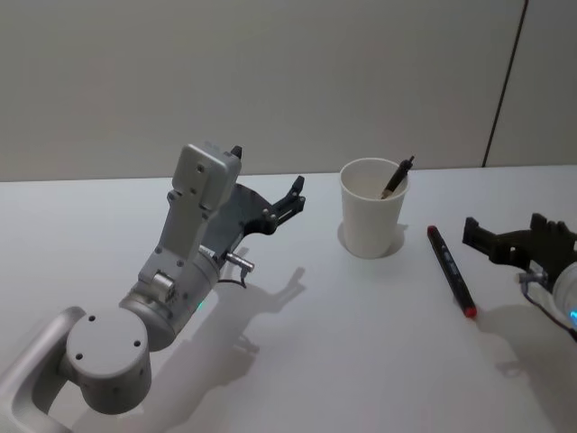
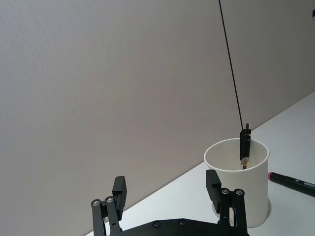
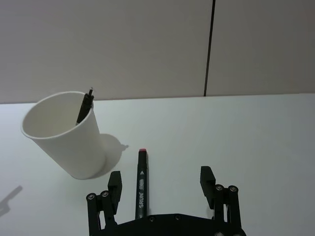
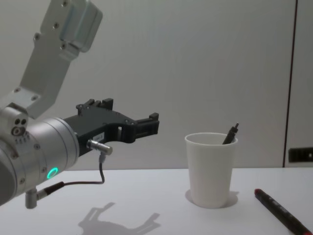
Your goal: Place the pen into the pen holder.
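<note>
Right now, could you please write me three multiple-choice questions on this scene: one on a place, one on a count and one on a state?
1. Where is the red-tipped marker relative to the cup?
A) inside it
B) on the table, to its right
C) balanced on its rim

2. How many pens stand in the cup?
A) none
B) one
C) three

3. How is the left gripper?
A) open and empty
B) shut on a pen
C) shut on the cup

Answers:
1 B: it lies flat beside the cup, in front of the right gripper.
2 B: a single dark pen leans on the rim.
3 A: its fingers are spread with nothing between them.
</note>
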Motion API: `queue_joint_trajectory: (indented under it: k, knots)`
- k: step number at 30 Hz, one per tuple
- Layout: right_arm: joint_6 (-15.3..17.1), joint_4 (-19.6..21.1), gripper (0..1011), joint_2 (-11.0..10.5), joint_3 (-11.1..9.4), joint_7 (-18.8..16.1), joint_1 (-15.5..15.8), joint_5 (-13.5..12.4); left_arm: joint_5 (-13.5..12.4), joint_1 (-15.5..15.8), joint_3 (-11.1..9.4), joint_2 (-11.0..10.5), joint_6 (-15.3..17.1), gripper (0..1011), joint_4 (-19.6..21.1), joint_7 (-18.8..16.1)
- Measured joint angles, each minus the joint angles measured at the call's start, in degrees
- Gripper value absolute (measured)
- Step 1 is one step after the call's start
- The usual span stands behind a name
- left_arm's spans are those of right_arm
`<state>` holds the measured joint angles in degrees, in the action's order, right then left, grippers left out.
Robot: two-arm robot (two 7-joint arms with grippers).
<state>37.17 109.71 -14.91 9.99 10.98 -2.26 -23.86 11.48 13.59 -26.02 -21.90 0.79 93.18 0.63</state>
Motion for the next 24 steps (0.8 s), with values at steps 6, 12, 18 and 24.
queue_joint_trajectory:
  k: [6, 12, 18, 24]
  knots:
    - [2.71, -1.47, 1002, 0.75, 0.08, 0.23, -0.95, 0.09, 0.0, 0.0, 0.0, 0.0, 0.0, 1001, 0.0, 0.0]
    - [5.24, -3.97, 1002, 1.78, 0.32, 0.24, -2.33, 0.92, 0.0, 0.0, 0.0, 0.0, 0.0, 1001, 0.0, 0.0]
    - [6.57, -5.85, 1002, 2.54, 0.64, -0.17, -3.46, 2.05, 0.0, 0.0, 0.0, 0.0, 0.0, 1001, 0.0, 0.0]
    - [7.1, -7.86, 1002, 3.46, 1.41, -1.33, -4.76, 4.12, 0.0, 0.0, 0.0, 0.0, 0.0, 1001, 0.0, 0.0]
